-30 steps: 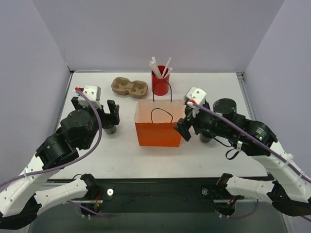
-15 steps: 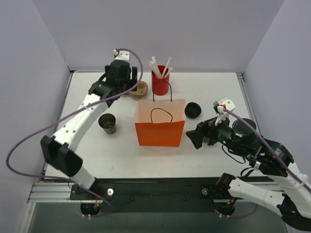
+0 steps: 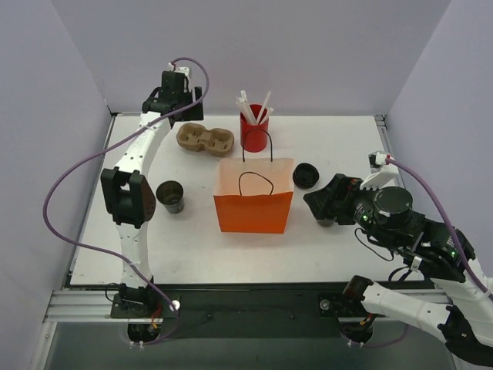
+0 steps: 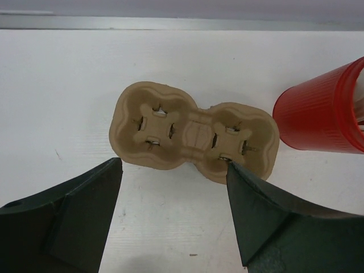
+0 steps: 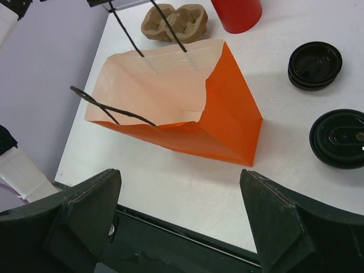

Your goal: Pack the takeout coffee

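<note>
One takeout coffee cup [image 3: 170, 196], dark and open-topped, stands left of the orange paper bag [image 3: 254, 197]. A second dark cup with a black lid [image 5: 339, 138] sits right of the bag [image 5: 176, 108], mostly hidden under my right arm in the top view. My left gripper [image 3: 183, 108] hangs open at the back left over the tan cup carrier [image 4: 193, 132]; its jaws [image 4: 173, 165] hold nothing. My right gripper [image 3: 322, 196] is open and empty just right of the bag, and the bag's open mouth shows ahead of it [image 5: 179, 173].
A red cup of white straws [image 3: 254, 127] stands behind the bag, right of the carrier [image 3: 204, 139]. A loose black lid [image 3: 305, 175] lies right of the bag. The bag's black handles [image 3: 254, 181] stand up. Purple walls close in three sides.
My left arm swung away from the open cup to the back left, over the carrier. My right gripper drew back from the bag's right side and turned toward the bag's mouth.
</note>
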